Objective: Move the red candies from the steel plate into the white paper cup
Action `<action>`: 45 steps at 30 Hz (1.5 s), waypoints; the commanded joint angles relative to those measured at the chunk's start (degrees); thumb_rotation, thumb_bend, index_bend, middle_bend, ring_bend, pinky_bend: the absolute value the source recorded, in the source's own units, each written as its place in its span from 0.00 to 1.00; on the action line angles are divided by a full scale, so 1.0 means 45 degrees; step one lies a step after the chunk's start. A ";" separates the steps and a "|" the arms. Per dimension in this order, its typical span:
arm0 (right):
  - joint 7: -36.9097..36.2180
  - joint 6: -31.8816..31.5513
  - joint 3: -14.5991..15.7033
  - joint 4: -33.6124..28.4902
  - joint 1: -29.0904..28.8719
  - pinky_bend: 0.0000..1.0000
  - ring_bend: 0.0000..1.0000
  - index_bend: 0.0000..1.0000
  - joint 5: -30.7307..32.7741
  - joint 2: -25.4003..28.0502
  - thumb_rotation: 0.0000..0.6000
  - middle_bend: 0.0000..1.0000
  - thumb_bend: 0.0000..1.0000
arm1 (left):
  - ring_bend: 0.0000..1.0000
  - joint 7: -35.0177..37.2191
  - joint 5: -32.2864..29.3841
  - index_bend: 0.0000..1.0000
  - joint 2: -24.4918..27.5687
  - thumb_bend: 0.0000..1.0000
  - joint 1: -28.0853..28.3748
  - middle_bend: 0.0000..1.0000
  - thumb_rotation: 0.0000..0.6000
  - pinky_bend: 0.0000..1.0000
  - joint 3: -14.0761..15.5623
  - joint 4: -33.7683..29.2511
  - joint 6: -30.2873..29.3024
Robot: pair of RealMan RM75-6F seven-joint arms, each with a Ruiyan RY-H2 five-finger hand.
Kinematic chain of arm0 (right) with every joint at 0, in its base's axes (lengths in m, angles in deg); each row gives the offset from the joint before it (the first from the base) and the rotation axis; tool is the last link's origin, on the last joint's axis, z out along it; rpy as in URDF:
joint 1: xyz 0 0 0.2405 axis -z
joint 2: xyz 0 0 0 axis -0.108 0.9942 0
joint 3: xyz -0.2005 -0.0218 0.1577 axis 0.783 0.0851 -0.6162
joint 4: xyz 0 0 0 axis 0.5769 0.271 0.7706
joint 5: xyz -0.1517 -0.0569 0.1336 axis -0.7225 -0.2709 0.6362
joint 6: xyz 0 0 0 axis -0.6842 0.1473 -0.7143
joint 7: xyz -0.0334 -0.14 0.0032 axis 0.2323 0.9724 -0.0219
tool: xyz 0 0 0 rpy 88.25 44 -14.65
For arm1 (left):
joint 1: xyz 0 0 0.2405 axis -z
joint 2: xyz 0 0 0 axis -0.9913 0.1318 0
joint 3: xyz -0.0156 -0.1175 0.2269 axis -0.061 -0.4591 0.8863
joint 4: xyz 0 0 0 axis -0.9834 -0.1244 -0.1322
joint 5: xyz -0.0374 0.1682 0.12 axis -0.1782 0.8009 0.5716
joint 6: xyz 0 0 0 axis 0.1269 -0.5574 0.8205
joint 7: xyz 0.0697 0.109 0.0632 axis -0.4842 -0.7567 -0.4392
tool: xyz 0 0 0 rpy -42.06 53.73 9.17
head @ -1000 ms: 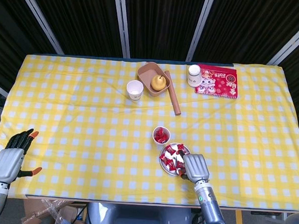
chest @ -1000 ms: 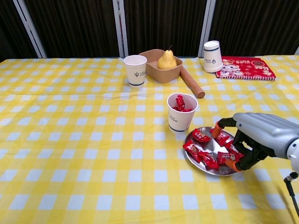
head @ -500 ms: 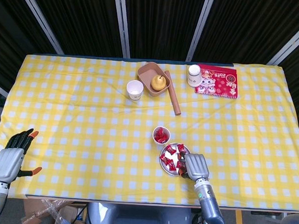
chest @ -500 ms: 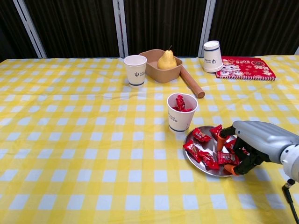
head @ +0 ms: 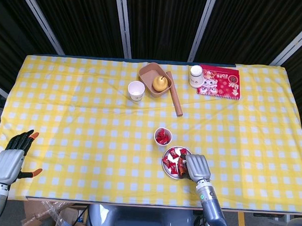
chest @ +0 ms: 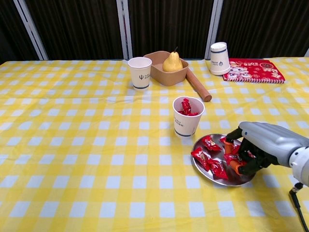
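Candies (chest: 211,161) lie on the steel plate (chest: 227,180), directly under my right hand (chest: 258,145), whose fingers (chest: 233,166) curl among them; whether one is pinched I cannot tell. The white paper cup (chest: 187,117) stands just beyond, leftward; my left hand (head: 11,159) rests open, well apart.

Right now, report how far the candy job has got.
Partly done. The white paper cup beside the steel plate already holds some red candies. The right hand is down on the plate, fingers curled around a candy; whether it is gripped is unclear. Several red candies remain on the plate. The left hand rests idle.
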 commanded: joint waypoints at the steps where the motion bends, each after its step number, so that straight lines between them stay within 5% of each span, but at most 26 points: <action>1: 0.0019 -0.0170 -0.0127 -0.0526 0.0024 1.00 0.97 0.56 -0.0317 0.0316 1.00 0.87 0.52 | 0.00 0.0010 0.0016 0.00 0.0003 0.00 -0.0002 0.00 1.00 0.00 0.0004 0.0000 -0.0005; 13: 0.0406 -0.0413 -0.1833 -0.2291 -0.0625 1.00 0.97 0.56 -0.0418 0.1422 1.00 0.87 0.52 | 0.00 0.0008 -0.0074 0.00 0.0001 0.00 0.0023 0.00 1.00 0.00 -0.0014 -0.0021 0.0074; 24: 0.1184 0.0409 -0.3184 -0.1713 -0.2169 1.00 0.97 0.56 0.1049 0.0843 1.00 0.87 0.52 | 0.00 0.0025 -0.0371 0.00 0.0049 0.00 0.0110 0.00 1.00 0.00 -0.0092 -0.0053 0.0296; 33: 0.1378 0.0942 -0.3338 -0.0066 -0.3081 1.00 0.97 0.55 0.1983 -0.0207 1.00 0.87 0.52 | 0.00 0.0165 -0.0625 0.00 0.0157 0.00 0.0200 0.00 1.00 0.00 -0.0152 -0.0124 0.0537; 39: 0.1461 0.1012 -0.3300 0.0875 -0.3439 1.00 0.97 0.41 0.2333 -0.0703 1.00 0.87 0.52 | 0.00 0.0288 -0.0657 0.00 0.0226 0.00 0.0231 0.00 1.00 0.00 -0.0148 -0.0133 0.0623; 45: 0.1356 0.0555 -0.3052 0.0240 -0.3280 1.00 0.97 0.38 0.1954 -0.0375 1.00 0.87 0.47 | 0.00 0.0349 -0.0553 0.00 0.0241 0.00 0.0232 0.00 1.00 0.00 -0.0116 -0.0131 0.0595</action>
